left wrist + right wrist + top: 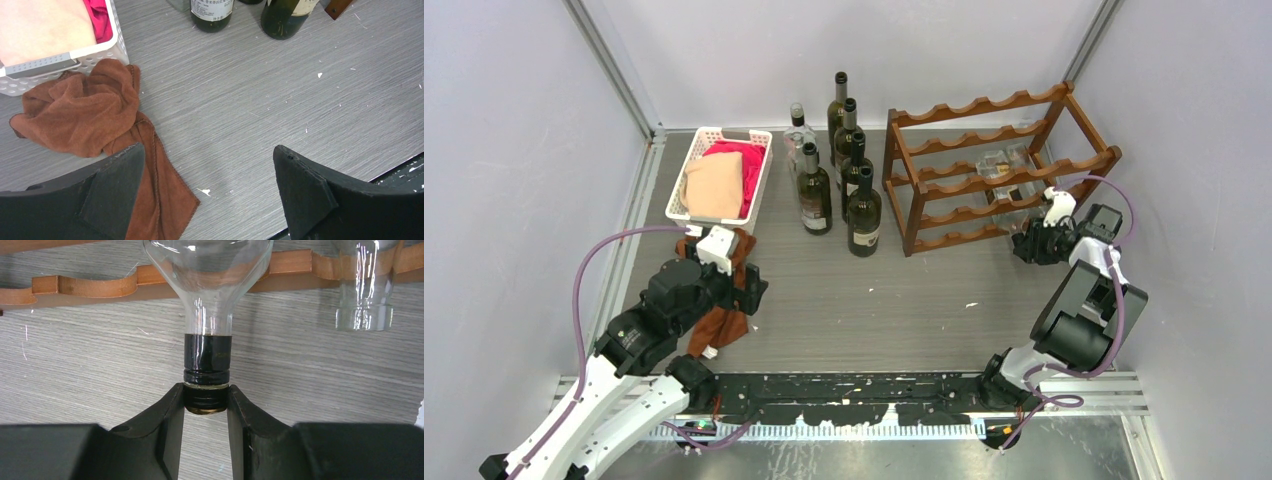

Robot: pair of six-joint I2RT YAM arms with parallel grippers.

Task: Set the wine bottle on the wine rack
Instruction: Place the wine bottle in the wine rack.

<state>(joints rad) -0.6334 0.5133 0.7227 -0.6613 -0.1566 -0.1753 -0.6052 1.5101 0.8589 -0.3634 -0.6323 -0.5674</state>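
Observation:
The reddish-brown wine rack (984, 165) stands at the back right; its scalloped rail (85, 287) crosses the right wrist view. A clear wine bottle (207, 285) lies on the rack's lower tier, its black-capped neck (206, 367) pointing at me. My right gripper (206, 401) is shut on the bottle's mouth, beside the rack's right end (1036, 240). A second clear bottle (364, 290) lies on the rack to its right. Several dark bottles (839, 175) and a clear one stand left of the rack. My left gripper (207, 165) is open and empty above the table.
A white slotted basket (699, 150) with pink and peach cloths stands at the back left. A brown cloth (90, 125) lies on the table under my left arm. Grey walls close in the left, right and back sides.

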